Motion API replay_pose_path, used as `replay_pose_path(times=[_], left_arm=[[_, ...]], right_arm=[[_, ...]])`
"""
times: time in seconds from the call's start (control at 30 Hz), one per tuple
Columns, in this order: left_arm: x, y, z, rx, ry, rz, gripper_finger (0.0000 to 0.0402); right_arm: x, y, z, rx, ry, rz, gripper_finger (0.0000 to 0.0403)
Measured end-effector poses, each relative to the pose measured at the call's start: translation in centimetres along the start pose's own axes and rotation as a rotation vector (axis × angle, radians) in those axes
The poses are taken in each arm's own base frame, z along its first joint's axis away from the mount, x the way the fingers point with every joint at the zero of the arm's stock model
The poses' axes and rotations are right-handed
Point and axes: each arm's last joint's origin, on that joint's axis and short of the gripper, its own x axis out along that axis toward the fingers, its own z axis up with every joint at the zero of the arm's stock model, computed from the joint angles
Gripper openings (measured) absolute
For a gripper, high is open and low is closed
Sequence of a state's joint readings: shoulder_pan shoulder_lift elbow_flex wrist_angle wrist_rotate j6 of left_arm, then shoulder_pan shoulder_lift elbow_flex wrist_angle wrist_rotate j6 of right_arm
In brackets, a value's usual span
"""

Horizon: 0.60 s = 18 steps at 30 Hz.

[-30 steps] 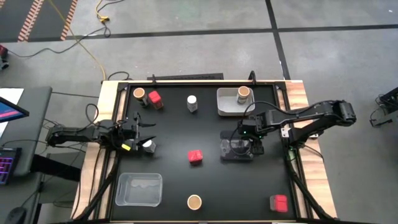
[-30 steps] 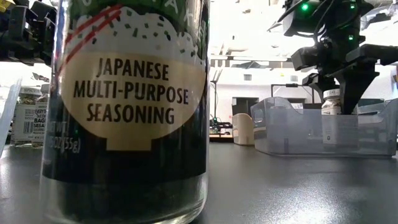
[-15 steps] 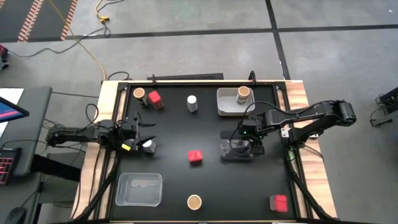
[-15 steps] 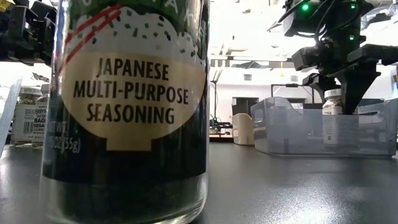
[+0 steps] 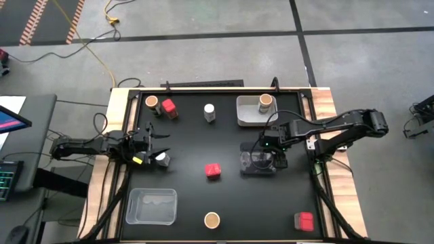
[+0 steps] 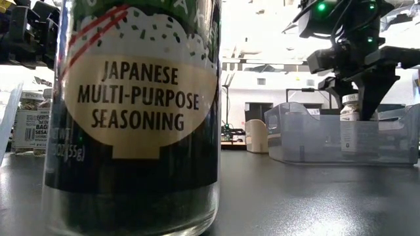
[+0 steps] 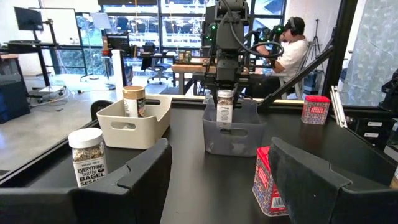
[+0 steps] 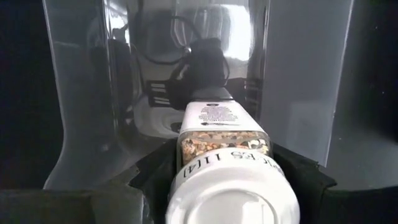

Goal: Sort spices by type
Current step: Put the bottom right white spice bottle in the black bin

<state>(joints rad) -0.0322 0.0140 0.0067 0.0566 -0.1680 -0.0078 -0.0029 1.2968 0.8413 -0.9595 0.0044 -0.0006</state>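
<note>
Black and wood-edged, the worktop (image 5: 224, 196) sits on a grey concrete floor, and the left wrist view looks past it to a person seated at a desk in a glass-walled room.

From the right side the right arm reaches in with its elbow bent and its wrist turned down over a dark clear bin (image 5: 258, 163) right of centre. The right claw (image 5: 263, 157) is clenched on a white-lidded jar (image 8: 225, 168), gripped near the lid and hanging upright inside the bin walls; the low view shows the jar (image 6: 350, 128) in the bin, though whether it rests on the floor of the bin cannot be told.

Stretched low and level from the left edge, the left arm points inward, and the left claw (image 5: 154, 150) stands released just beside a second white-lidded jar (image 5: 163, 158) that stands near its fingertips, apart from them.

A white tray (image 5: 247, 112) at the far edge holds a cork-topped jar (image 5: 265, 103). Another cork jar (image 5: 152, 102) and a red box (image 5: 168, 108) stand at the far left, with a third white-lidded jar (image 5: 209, 112) between them and the tray. One red box (image 5: 213, 171) sits mid-worktop, another (image 5: 304, 221) at the near right corner. A clear tray (image 5: 151, 205) lies near left, with a cork jar (image 5: 211, 219) at the near edge.
</note>
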Motion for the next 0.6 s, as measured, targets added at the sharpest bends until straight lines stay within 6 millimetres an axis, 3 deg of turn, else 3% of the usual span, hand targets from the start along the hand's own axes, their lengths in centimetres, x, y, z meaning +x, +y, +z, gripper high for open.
replay_pose_path(times=[0.6], left_arm=[[0.0,0.0,0.0,0.0,0.0,0.0,0.0256]], right_arm=[[-0.04,0.0,0.06,0.011,-0.008,0.0,0.0251]])
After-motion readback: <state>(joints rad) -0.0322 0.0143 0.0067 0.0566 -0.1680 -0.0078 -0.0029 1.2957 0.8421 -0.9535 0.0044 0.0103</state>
